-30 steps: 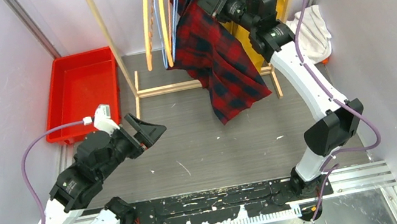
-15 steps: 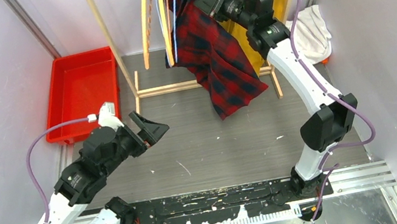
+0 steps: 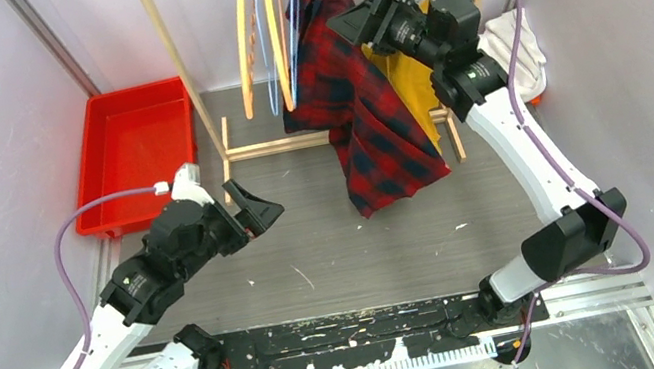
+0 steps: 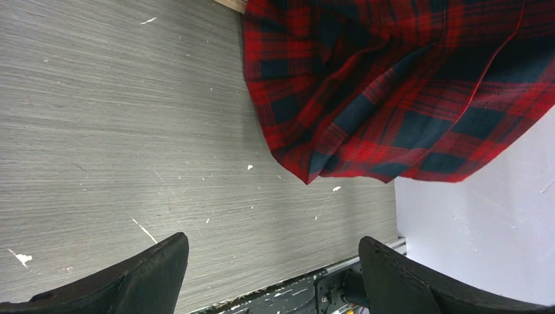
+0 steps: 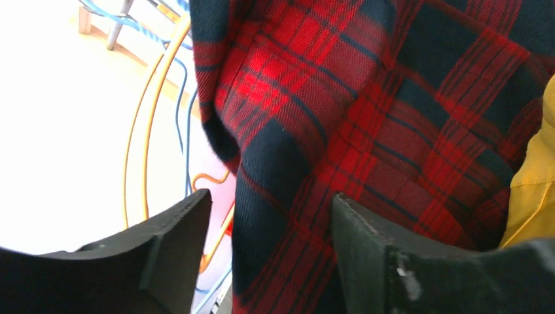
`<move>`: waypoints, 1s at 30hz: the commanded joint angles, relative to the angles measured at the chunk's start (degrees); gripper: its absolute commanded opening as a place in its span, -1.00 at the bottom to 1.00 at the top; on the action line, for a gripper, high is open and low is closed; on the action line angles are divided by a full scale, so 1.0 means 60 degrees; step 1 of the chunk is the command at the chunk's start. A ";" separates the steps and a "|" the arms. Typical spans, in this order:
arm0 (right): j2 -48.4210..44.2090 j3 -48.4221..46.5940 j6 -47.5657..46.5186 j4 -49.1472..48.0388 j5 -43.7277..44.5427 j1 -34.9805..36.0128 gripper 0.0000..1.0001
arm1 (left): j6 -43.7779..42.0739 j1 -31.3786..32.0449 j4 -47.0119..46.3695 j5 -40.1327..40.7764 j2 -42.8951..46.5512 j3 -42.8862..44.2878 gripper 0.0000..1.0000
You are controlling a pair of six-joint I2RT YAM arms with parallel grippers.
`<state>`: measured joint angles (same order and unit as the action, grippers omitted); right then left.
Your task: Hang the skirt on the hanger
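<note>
Red plaid skirt (image 3: 360,107), hem hanging (top edge cropped)

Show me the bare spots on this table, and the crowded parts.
Bare: the grey tabletop between the left gripper, the hem of the plaid skirt and the base rail; also inside the red tray. Crowded: the back, where hangers, skirt, yellow garment and right gripper bunch around the wooden rack.
</note>
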<state>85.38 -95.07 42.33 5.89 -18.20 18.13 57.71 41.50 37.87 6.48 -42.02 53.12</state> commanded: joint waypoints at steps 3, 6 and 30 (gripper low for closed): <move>-0.1295 0.0379 -0.0559 0.0422 -0.0214 -0.0019 0.59 | -0.0722 -0.0033 -0.0316 0.0552 -0.0163 0.0589 0.99; -0.2074 0.0561 -0.1196 0.1170 0.0099 -0.0013 0.86 | -0.1293 -0.0041 -0.0219 0.0866 -0.0215 0.0740 0.99; -0.5461 0.3390 -0.4234 0.4138 0.3581 -0.1510 1.00 | -0.6091 -0.2482 -0.2459 0.2717 -0.1042 0.0270 0.99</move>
<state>53.71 -76.99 16.14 32.97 1.15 14.90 24.53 35.55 29.23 26.79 -48.53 56.29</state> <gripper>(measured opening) 0.998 0.995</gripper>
